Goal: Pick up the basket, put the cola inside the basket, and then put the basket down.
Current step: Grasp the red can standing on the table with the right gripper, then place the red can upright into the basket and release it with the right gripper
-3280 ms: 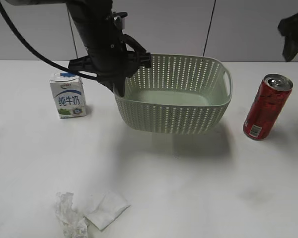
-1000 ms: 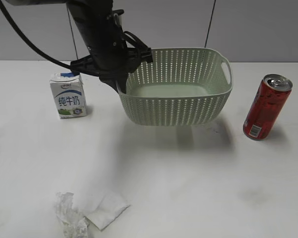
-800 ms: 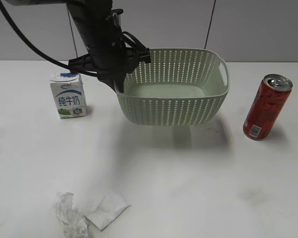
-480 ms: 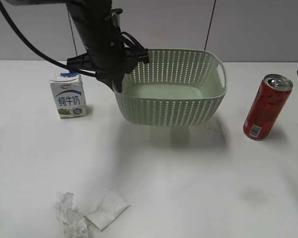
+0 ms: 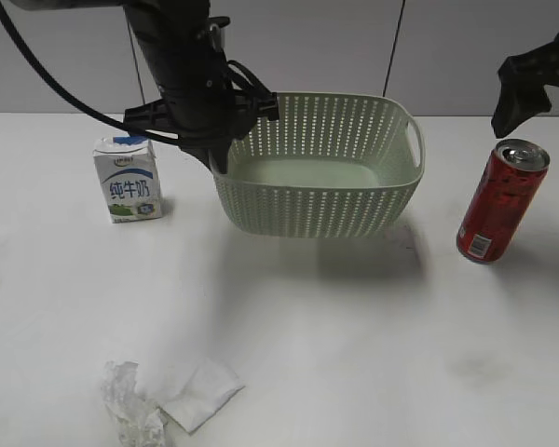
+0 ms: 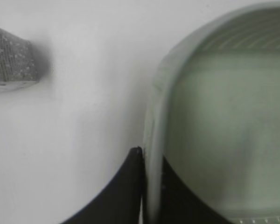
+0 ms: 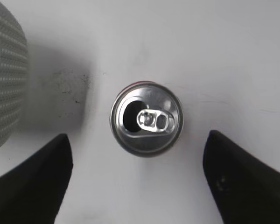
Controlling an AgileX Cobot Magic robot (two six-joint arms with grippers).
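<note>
Our left gripper (image 6: 142, 186) pinched the basket (image 5: 321, 177) rim, holding it aloft. Our right gripper (image 7: 139, 179) hung wide open above the cola (image 7: 146, 118). We judged the can stiff, slick and best gripped mid-body.

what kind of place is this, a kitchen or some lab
Probably a lab test bench, not a kitchen: a bare white table, plain grey wall panels, and only a basket, cola can, milk carton and some crumpled tissues.

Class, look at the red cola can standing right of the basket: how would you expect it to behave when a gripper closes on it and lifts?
The cola can is tall and slim, so an off-centre nudge would probably tip it, then it would roll. Its mouth looks open, so tilting might spill. The smooth wall is probably slippery.
</note>
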